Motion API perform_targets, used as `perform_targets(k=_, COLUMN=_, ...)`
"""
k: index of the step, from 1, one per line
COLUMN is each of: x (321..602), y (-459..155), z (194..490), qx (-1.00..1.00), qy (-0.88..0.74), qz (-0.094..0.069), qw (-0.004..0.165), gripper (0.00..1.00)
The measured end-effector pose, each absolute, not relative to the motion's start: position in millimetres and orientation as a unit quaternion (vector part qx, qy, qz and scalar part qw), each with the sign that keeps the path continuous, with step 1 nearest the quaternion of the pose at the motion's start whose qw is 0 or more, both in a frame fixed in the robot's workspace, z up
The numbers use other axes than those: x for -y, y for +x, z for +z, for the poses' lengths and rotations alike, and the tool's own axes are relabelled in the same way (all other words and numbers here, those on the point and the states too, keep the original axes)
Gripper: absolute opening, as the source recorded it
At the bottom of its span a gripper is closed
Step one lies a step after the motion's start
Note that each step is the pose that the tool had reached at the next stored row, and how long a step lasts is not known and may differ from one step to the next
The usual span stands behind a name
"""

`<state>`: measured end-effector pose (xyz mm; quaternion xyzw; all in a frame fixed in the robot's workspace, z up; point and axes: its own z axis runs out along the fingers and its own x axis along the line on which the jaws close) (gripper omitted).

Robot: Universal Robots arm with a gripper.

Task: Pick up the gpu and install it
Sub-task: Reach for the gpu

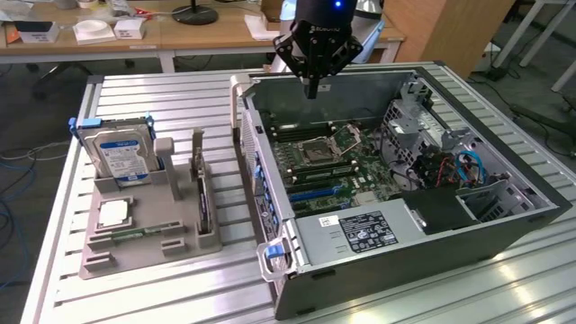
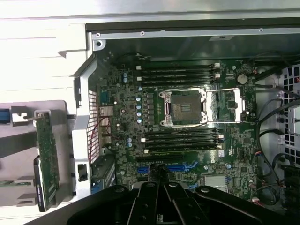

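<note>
Black hand (image 1: 312, 92), angular linkage arms, white lettering (image 1: 320, 29) on its body, small blue light (image 1: 338, 4) above

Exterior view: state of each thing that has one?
Dark grey computer case, on its side, panel off.
Black pincer, shut, empty, above the case.
Green circuit-board gpu, edge-on in the grey holder tray, not picked up.
Blue-labelled silver hard drive, upright in that tray.
Silver processor socket, load plate open.
Blue card slot, empty.
</note>
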<state>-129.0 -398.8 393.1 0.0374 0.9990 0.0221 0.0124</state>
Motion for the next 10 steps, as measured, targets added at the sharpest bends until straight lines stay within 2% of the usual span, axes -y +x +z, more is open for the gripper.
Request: perform_targets(k=10, x=398.8, y=-131.7, z=393.0, qx=-0.999, qy=0.037, qz=0.022, qw=0.012, gripper=0.1)
